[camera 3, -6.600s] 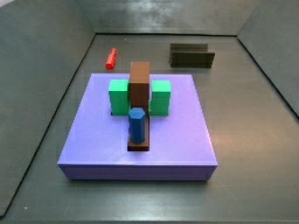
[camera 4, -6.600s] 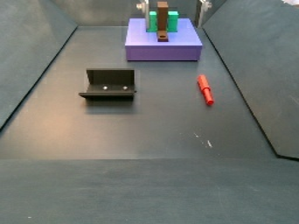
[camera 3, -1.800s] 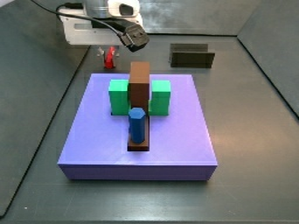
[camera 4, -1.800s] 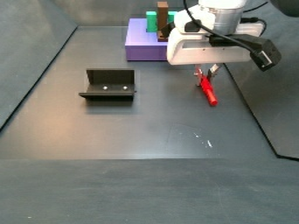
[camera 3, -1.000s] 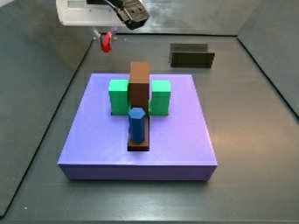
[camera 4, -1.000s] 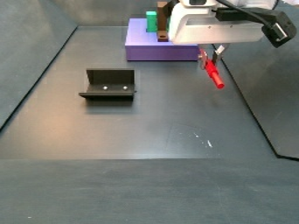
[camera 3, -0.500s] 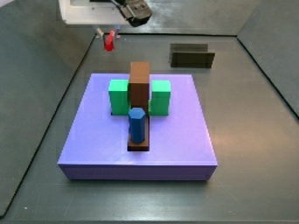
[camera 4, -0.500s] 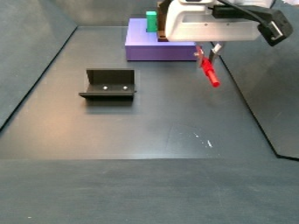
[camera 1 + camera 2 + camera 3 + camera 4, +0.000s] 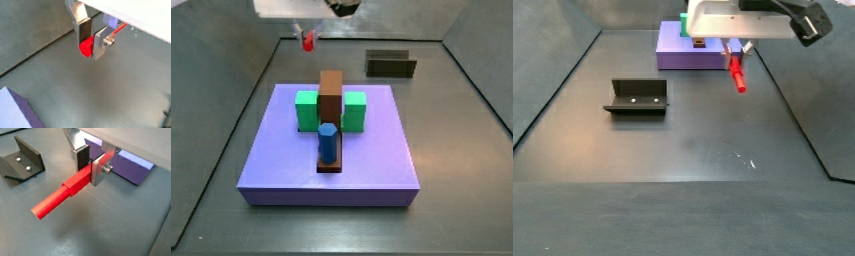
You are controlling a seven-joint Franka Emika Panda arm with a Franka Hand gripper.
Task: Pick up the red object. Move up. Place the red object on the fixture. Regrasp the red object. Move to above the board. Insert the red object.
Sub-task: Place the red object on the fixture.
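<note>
High above the grey floor, the hand (image 9: 91, 164) grips the red object (image 9: 61, 195) by one end. To seat it well, I'd carry it level over the fixture (image 9: 637, 97), probably lowering slowly against the back wall.

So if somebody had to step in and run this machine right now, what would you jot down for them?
Gripper: shut on the small red cylindrical peg, holding it by one end, raised off the grey floor.
Dark L-shaped fixture: stands empty on the floor, apart from the peg.
Lavender-purple square board: carries green blocks, a long brown bar and a blue peg.
Done: peg picked up and lifted.
Left: set it on the fixture, regrasp, move above the board, insert.
</note>
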